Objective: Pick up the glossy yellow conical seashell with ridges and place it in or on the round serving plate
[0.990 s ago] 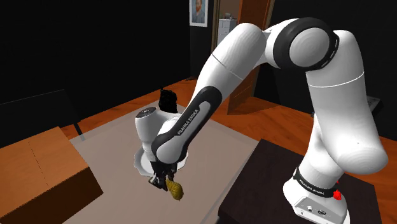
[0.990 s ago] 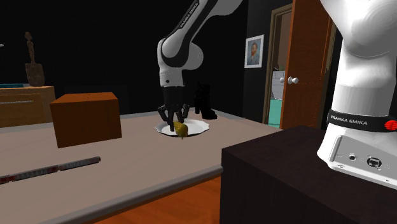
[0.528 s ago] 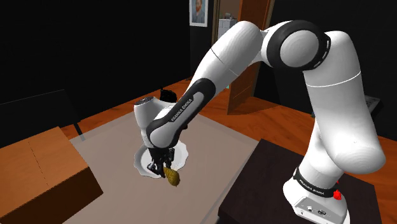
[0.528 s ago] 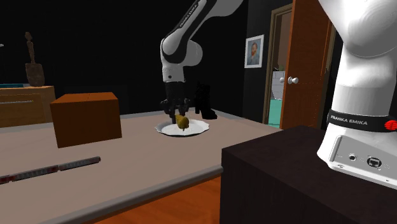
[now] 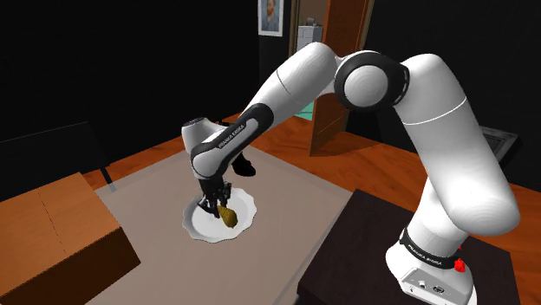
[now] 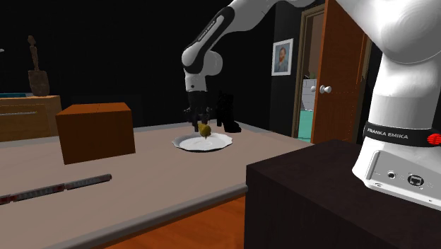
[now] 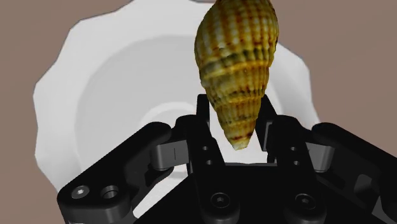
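The setting is a room in a house. A framed portrait (image 6: 282,56) hangs beside an open wooden door (image 6: 339,71) with a round knob, the floor (image 5: 381,169) is reddish wood, and a wooden sideboard (image 6: 28,117) carries a small figurine (image 6: 35,67). Much of the background is a black area.

Broad end of seashell (image 7: 236,63) cut off at edge, plate (image 7: 95,114) partly behind hand (image 7: 236,119)

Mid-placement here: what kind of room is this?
Probably a room in a house: a framed portrait hangs beside a wooden door, and a wooden dresser stands past the table.
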Available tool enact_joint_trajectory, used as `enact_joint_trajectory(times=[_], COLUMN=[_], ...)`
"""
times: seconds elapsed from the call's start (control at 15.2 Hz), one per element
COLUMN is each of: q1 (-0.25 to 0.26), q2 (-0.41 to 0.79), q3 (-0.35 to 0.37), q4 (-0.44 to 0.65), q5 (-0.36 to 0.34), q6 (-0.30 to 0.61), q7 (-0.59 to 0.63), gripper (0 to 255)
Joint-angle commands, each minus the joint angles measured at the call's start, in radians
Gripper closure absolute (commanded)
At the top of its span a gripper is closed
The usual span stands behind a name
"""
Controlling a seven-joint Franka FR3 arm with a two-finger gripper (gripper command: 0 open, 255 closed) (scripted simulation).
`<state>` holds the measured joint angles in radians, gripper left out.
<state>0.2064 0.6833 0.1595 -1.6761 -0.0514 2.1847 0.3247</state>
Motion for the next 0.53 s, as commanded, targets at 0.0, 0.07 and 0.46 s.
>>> enact_joint_trajectory(times=[0.0,0.07,0.46], q1=[-0.02,-0.029,-0.047], q2=[0.046,0.071,0.167], q3=[-0.011,-0.015,-0.028], q4=[0.082,0.127,0.255], q5=[-0.004,-0.006,-0.012], q6=[-0.037,-0.057,-0.09], q7=[-0.033,-0.047,-0.082], gripper=[255,255,255])
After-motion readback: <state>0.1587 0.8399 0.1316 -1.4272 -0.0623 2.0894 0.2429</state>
